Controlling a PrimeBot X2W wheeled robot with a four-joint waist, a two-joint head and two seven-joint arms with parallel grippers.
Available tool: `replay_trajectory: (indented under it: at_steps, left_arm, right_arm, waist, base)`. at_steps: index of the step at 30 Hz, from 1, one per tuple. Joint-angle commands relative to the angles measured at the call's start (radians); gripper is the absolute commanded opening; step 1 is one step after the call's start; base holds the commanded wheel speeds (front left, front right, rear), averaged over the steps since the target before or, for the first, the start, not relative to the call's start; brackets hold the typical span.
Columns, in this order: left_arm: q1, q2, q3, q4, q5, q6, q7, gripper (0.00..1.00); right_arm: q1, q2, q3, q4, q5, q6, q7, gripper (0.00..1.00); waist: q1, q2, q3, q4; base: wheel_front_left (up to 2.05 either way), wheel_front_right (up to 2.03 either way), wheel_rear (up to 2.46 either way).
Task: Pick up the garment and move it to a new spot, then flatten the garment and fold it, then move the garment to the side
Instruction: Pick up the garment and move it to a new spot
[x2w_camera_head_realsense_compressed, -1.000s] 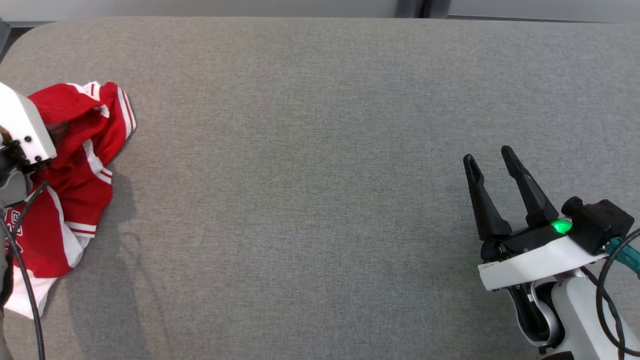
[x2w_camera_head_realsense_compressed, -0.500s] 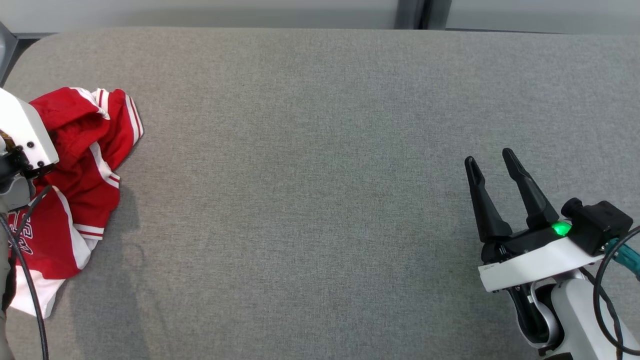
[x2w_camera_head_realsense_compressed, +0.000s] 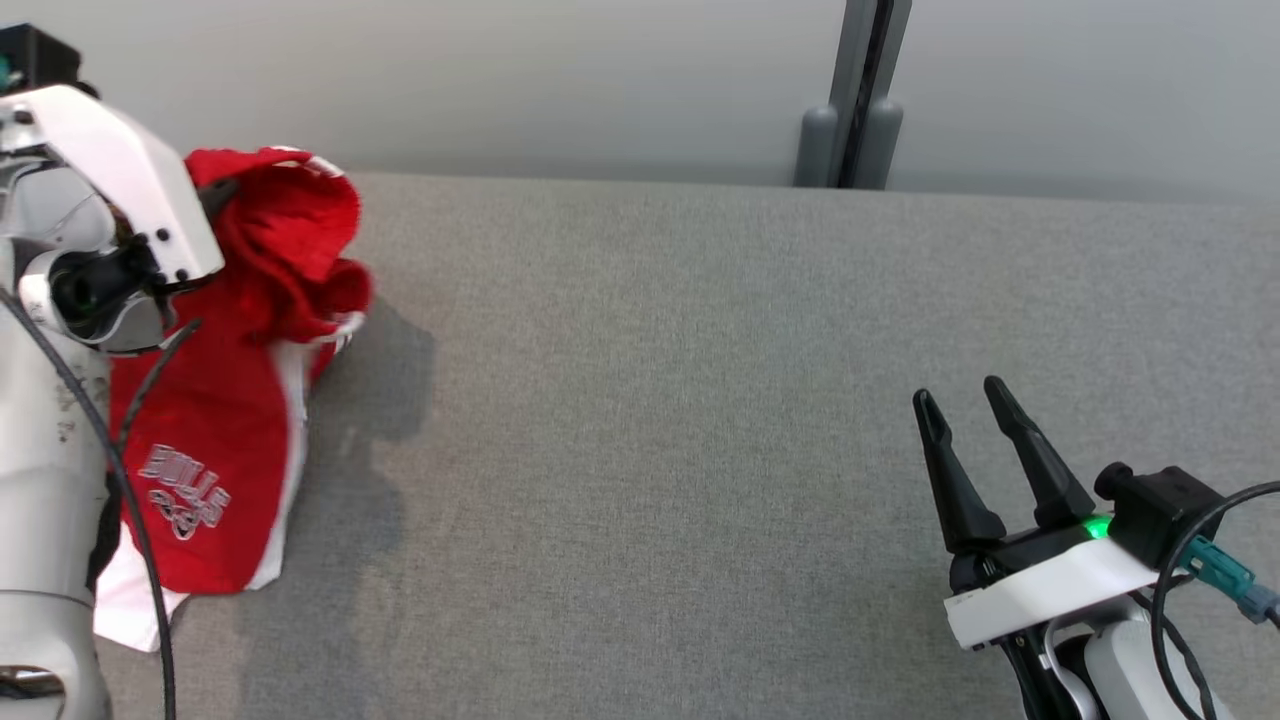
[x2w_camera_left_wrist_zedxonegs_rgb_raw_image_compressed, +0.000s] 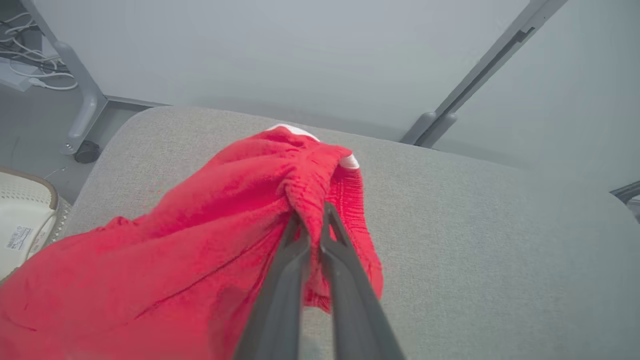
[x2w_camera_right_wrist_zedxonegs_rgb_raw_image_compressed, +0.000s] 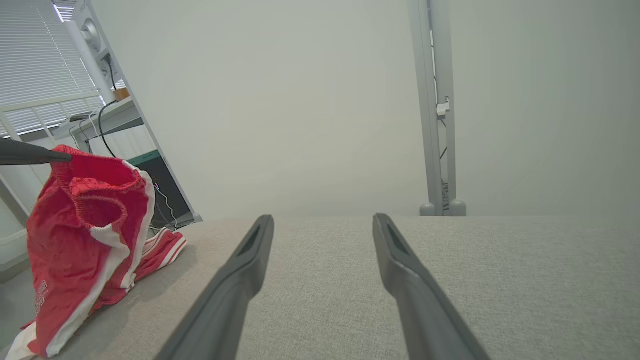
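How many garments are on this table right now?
1. The red garment hangs at the left end of the table, pinched by the shut left gripper, its lower part resting on the table. Anything beneath it would be hidden.

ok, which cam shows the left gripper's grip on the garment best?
Left wrist view: left gripper shut on a bunched fold of the red garment, close up. Head view: the wrist housing covers the pinch. Right wrist view: garment hanging from a dark fingertip, distant.
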Motion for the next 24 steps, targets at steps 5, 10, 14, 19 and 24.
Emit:
replay_trajectory:
  at_steps: [5, 10, 14, 19, 24]
  left_arm:
    - [0.049, -0.043, -0.081, -0.135, -0.076, -0.008, 0.052, 0.00]
    - [0.114, -0.052, -0.143, -0.298, -0.158, -0.007, 0.097, 0.00]
    - [0.170, -0.070, -0.180, -0.379, -0.202, -0.007, 0.119, 0.00]
    - [0.214, -0.094, -0.229, -0.425, -0.229, -0.007, 0.132, 0.00]
    - [0.206, -0.115, -0.276, -0.428, -0.247, -0.007, 0.133, 0.00]
  right_arm:
    - [0.036, 0.003, -0.010, 0.003, 0.003, 0.002, -0.005, 1.00]
    - [0.048, 0.004, -0.019, 0.002, -0.001, 0.002, -0.005, 1.00]
    - [0.045, 0.005, -0.016, 0.005, -0.001, 0.002, -0.004, 1.00]
    - [0.025, 0.001, -0.017, 0.008, 0.007, 0.002, -0.004, 1.00]
    - [0.011, 0.007, -0.017, 0.008, 0.015, 0.002, -0.004, 1.00]
  waist:
    - [0.0000, 0.0000, -0.065, -0.023]
    - [0.0000, 0.0000, -0.074, -0.072]
    - [0.0000, 0.0000, -0.072, -0.133]
    - [0.0000, 0.0000, -0.062, -0.222]
    - [0.0000, 0.0000, -0.037, -0.317]
  base:
    - [0.00, 0.00, 0.00]
    - [0.00, 0.00, 0.00]
    - [0.00, 0.00, 0.00]
    - [0.00, 0.00, 0.00]
    - [0.00, 0.00, 0.00]
